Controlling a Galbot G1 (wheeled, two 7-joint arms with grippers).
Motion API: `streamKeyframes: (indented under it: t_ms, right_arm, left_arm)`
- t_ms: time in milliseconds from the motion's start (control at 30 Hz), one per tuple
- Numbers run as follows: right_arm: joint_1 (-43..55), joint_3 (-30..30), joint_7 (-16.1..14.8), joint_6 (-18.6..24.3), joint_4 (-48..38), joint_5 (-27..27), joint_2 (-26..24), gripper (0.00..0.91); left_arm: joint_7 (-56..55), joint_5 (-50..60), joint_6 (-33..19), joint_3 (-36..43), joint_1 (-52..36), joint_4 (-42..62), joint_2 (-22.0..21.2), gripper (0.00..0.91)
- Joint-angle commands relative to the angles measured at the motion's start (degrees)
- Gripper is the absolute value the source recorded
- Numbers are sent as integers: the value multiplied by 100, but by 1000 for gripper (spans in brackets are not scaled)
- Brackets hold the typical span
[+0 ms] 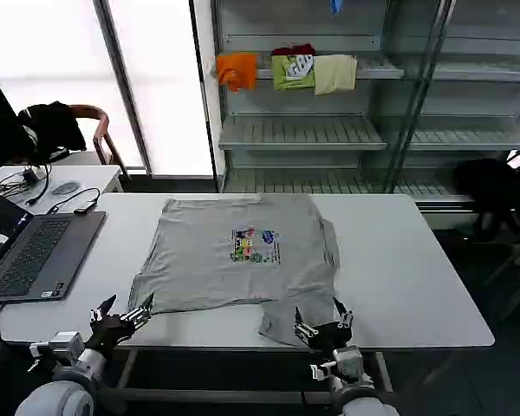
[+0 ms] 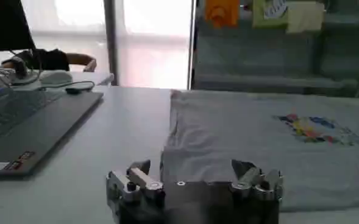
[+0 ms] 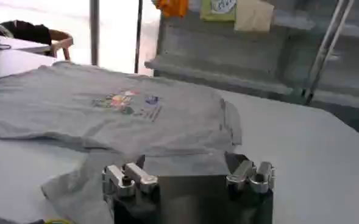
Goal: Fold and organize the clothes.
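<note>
Light grey short-sleeved cotton shirt (image 1: 234, 260) lies flat, print up, long axis running left to right across the white table (image 1: 416, 277). Left gripper (image 1: 121, 319) and right gripper (image 1: 325, 325) hover at the near edge, jaws wide.

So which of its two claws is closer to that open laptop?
The left. The left gripper hovers at the table's near edge, just beside the laptop. The right gripper sits farther off, across the grey T-shirt, over its crumpled sleeve.

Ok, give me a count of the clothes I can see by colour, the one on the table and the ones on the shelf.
Grey shirt on the table: 1
Orange garment on the shelf: 1
Green garment on the shelf: 1
Beige garment on the shelf: 1
Dark red garment on the shelf: 1
Total: 5
</note>
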Motion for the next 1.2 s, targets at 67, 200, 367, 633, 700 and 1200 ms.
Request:
streamKeyframes:
  t_ms: [67, 200, 367, 633, 700, 1200]
  right_arm:
    - [-175, 68, 35, -110, 213, -18, -5, 907]
    - [-225, 97, -4, -67, 131, -50, 12, 907]
    - [-238, 92, -49, 82, -31, -112, 46, 907]
    - [-282, -13, -78, 27, -87, -195, 70, 907]
    - [-297, -18, -73, 63, -148, -255, 79, 897]
    - [-285, -99, -94, 129, -440, -335, 101, 0]
  left_arm:
    - [-69, 150, 86, -10, 177, -123, 22, 907]
    - [-68, 306, 65, 36, 214, -81, 46, 907]
    - [-65, 474, 29, 33, 62, 77, 55, 907]
    - [-62, 455, 16, 60, 43, 244, 76, 907]
    - [-59, 456, -2, 70, 11, 303, 74, 897]
    - [54, 489, -19, 183, -87, 561, 12, 20]
